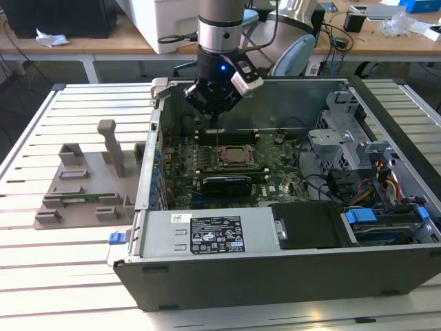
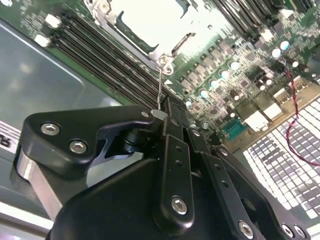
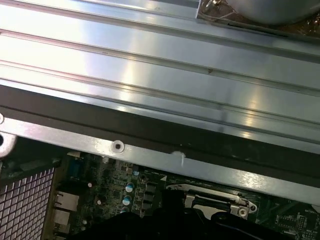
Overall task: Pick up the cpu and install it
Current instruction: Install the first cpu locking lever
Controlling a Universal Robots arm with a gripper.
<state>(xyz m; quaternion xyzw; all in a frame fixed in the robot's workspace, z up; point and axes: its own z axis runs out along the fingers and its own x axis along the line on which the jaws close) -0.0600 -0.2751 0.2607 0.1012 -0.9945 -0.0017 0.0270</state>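
Observation:
The cpu (image 1: 235, 156) lies flat inside the black socket frame on the green motherboard (image 1: 282, 169) of the open computer case; its silvery top looks bright in the second wrist view (image 2: 155, 20). My gripper (image 1: 214, 116) hangs above the board just behind the socket, apart from the cpu. In the second wrist view the gripper (image 2: 160, 114) has its black fingers pressed together on the end of a thin wire lever (image 2: 160, 85) that rises from the socket's corner. That lever also shows as a thin upright line (image 1: 216, 134) in the exterior view.
Memory slots (image 2: 100, 50) flank the socket. The case's metal walls (image 1: 148, 172) ring the board, with a power supply (image 1: 220, 234) at the near side and drive bays (image 1: 372, 221) on the exterior view's right. A grey fixture (image 1: 89, 186) sits on the slatted table at the exterior view's left.

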